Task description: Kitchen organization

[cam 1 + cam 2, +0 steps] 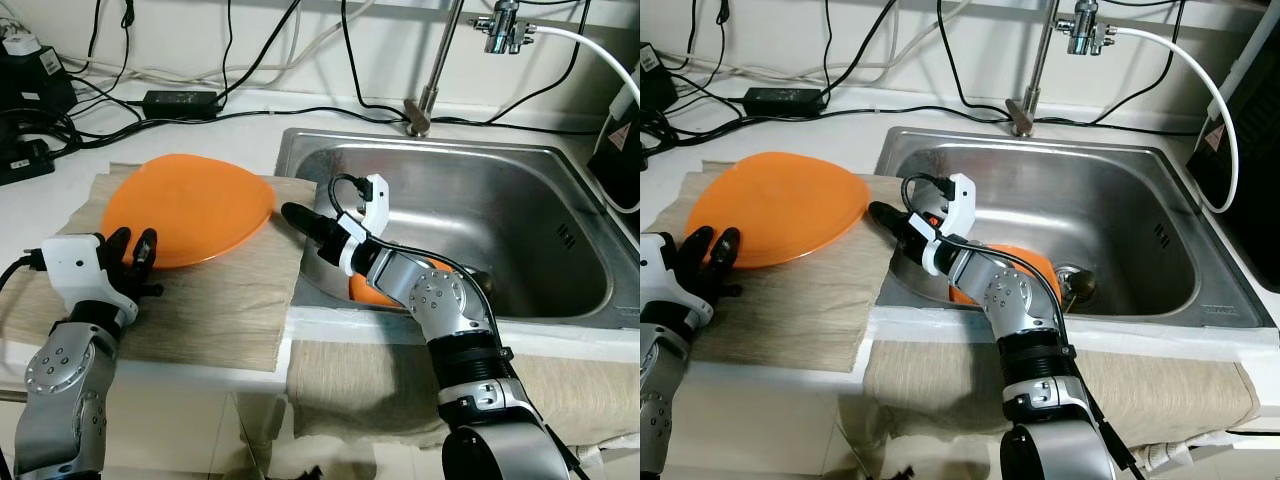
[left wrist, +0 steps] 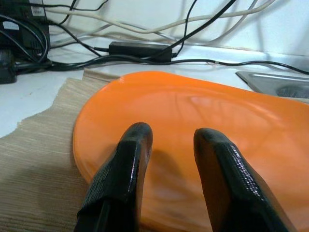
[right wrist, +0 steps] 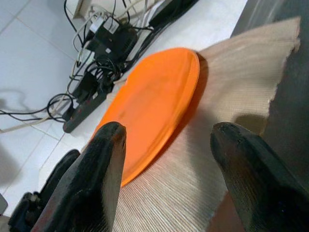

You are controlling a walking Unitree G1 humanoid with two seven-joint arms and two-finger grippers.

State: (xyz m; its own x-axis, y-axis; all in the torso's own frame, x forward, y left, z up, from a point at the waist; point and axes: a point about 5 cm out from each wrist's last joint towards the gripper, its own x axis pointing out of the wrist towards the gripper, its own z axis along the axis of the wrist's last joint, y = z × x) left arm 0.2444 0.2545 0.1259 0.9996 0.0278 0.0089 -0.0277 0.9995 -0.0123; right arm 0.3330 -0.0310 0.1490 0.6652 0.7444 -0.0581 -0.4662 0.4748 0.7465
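- Risk: my right gripper [image 3: 166, 179], fingers spread and empty at the steel sink's [image 1: 560, 165] nine o'clock rim, could shove the flat orange plastic plate [image 1: 187, 208] along the beige woven mat [image 1: 220, 300].
- My left gripper [image 2: 166, 164], parted, hovers at its seven o'clock edge.
- Plate lies face up; long axis runs eight to two o'clock.

The plate [image 1: 187, 210] lies on the cloth mat [image 1: 215, 300], which covers the worktop [image 1: 60, 195] to the left of the sink [image 1: 520, 160]. The left end effector [image 1: 133, 255] sits at the plate's near edge, fingers spread. The right end effector [image 1: 300, 220] is over the sink's left rim, just right of the plate, fingers spread. A second plate [image 1: 1025, 262] lies in the sink beneath the right arm. A power adapter [image 1: 181, 99] lies behind the plate.
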